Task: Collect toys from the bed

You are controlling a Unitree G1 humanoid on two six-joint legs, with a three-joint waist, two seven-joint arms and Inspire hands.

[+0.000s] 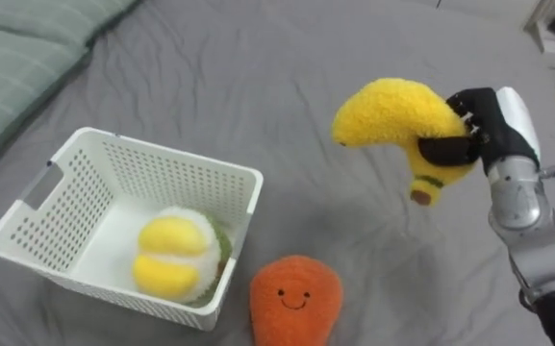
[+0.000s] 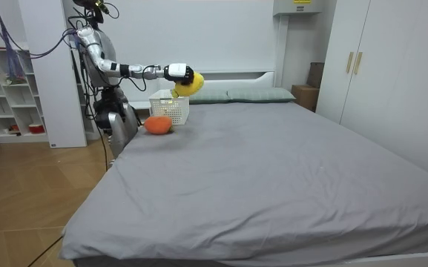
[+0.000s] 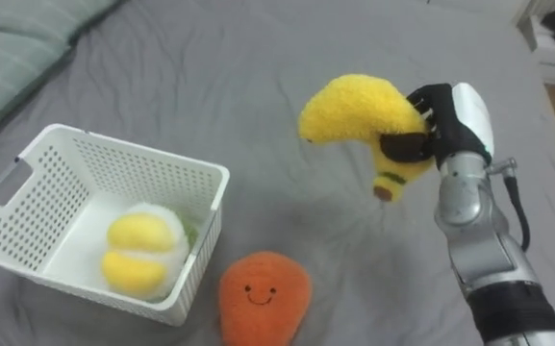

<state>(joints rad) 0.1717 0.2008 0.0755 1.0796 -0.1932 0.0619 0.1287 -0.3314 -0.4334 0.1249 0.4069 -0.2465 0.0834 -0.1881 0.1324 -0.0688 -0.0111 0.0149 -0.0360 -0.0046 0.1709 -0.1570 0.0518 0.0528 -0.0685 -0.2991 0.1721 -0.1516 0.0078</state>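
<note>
My right hand [image 1: 479,130] [image 3: 442,125] is shut on a yellow plush banana [image 1: 397,120] [image 3: 359,113] and holds it in the air above the grey bed, to the right of the white plastic basket [image 1: 56,187] [image 3: 27,168]. Inside the basket lies a yellow and white plush toy [image 1: 173,255] [image 3: 142,252]. An orange plush toy with a smiling face [image 1: 294,300] [image 3: 263,293] lies on the sheet just right of the basket's near corner. In the room view I stand at the bed's far corner with the right hand [image 2: 175,72] stretched out over the bed beside the basket, holding the banana [image 2: 190,83].
The grey sheet [image 1: 287,86] stretches away beyond the basket. Green striped pillows [image 1: 17,58] lie at the upper left. A white shelf unit [image 2: 6,93] stands behind me and wardrobes [image 2: 392,74] line the room view's right.
</note>
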